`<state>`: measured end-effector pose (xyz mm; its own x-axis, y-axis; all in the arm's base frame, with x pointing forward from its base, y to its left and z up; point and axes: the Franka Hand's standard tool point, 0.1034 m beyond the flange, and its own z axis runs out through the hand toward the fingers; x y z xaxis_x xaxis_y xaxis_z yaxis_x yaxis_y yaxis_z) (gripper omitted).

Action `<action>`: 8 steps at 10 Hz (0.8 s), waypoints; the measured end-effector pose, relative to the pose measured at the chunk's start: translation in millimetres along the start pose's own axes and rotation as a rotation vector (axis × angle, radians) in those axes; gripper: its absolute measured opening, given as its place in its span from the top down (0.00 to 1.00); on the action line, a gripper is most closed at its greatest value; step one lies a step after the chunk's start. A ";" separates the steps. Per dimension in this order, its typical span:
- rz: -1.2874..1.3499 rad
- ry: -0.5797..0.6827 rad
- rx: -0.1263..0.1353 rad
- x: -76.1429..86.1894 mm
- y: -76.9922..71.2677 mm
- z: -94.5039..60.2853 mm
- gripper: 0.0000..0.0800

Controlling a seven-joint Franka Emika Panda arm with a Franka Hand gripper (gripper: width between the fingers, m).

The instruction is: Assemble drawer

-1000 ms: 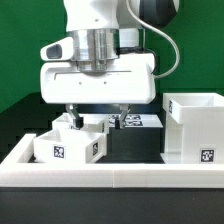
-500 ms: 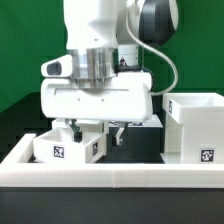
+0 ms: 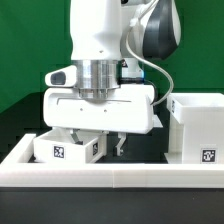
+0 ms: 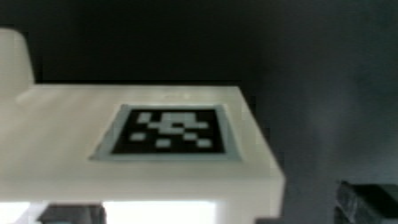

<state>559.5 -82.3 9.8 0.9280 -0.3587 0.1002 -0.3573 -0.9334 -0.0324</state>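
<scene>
A small white open-top tray with black-and-white tags stands at the exterior view's left, just behind the low white wall. The large cube-shaped housing stands at the right. My gripper hangs low over the tray's right end, jaws apart. One finger reaches into the tray and the other hangs outside its right wall. In the wrist view a white tagged face fills the lower left of the picture, with dark fingertips at the edge. The second tray is out of view.
The long low white wall edges the black table at the front. A green backdrop stands behind. The arm's wide white hand body covers the table's middle behind the tray.
The gripper has come down, so its fingers now straddle the tray's right wall. The tray has not moved, but the housing has shifted slightly right.
</scene>
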 end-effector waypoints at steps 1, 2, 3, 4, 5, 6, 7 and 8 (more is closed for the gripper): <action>0.000 0.000 -0.001 0.0 0.4 0.2 0.19; 0.000 0.000 0.000 0.1 0.4 0.1 0.34; 0.000 0.000 0.000 0.0 0.3 0.2 0.51; 0.000 0.000 0.000 0.0 0.3 0.2 0.70; 0.000 0.000 -0.001 0.1 0.4 0.2 0.70; 0.000 0.000 -0.001 0.2 0.4 0.2 0.94; 0.000 0.000 -0.001 0.2 0.5 0.2 0.94; 0.000 0.000 -0.001 0.2 0.5 0.2 0.95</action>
<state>559.5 -82.8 9.6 0.9279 -0.3591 0.1004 -0.3578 -0.9333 -0.0319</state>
